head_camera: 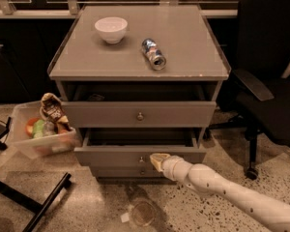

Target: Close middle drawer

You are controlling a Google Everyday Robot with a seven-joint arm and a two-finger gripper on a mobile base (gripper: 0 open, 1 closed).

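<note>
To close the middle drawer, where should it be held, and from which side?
Its small round knob, taken straight from the front: the flat front of the pulled-out middle drawer offers no other grip, and a centred hold should likely push it in evenly. The gripper sits at that front, just beside the knob.

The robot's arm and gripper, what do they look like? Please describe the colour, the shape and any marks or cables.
The arm is a smooth, cream-white, rounded tube in thick segments, with small dark dots along its side. No loose cables show. The gripper, at the front of the middle drawer beside the knob, is a short yellowish tip.
</note>
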